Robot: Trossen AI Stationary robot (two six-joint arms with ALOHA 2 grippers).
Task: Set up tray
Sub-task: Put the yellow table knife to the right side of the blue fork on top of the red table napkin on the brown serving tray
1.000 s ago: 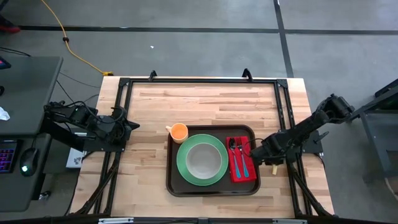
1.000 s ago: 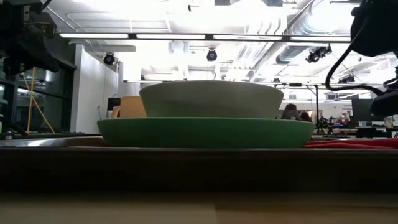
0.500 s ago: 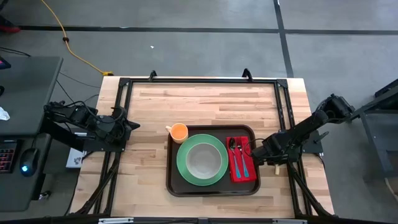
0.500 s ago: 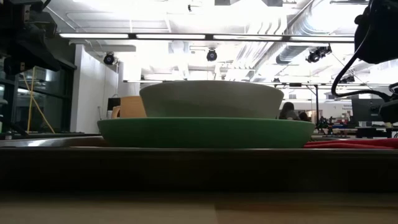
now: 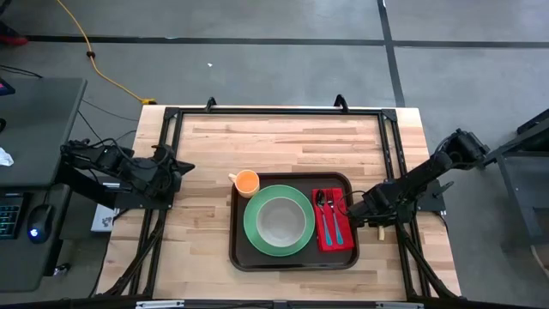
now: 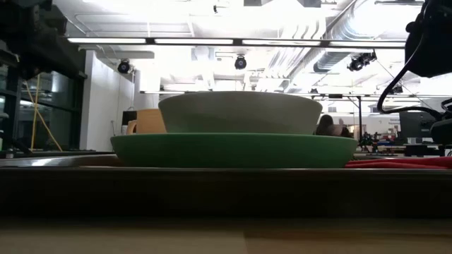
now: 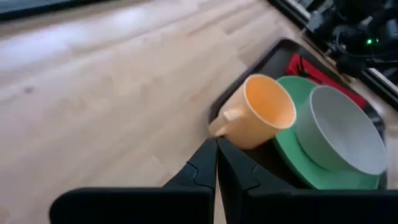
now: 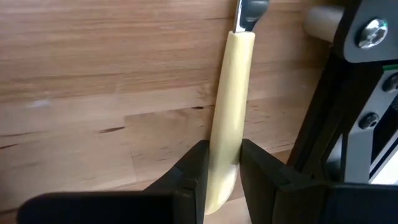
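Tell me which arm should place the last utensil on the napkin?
Right. Its gripper is shut on a cream-handled utensil beside the red napkin on the tray. Left gripper waits at the table's left edge.

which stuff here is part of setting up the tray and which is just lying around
Job:
- dark brown rectangular plastic tray
- green round plate holding a grey bowl
- orange cup
- red cloth napkin with blue-handled cutlery
- cream-handled utensil, clamped in the right gripper

Lying about:
- yellow floor cable
- computer mouse

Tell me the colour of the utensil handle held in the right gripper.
Pale cream-yellow handle, clamped in the right gripper; the right wrist view shows it best.
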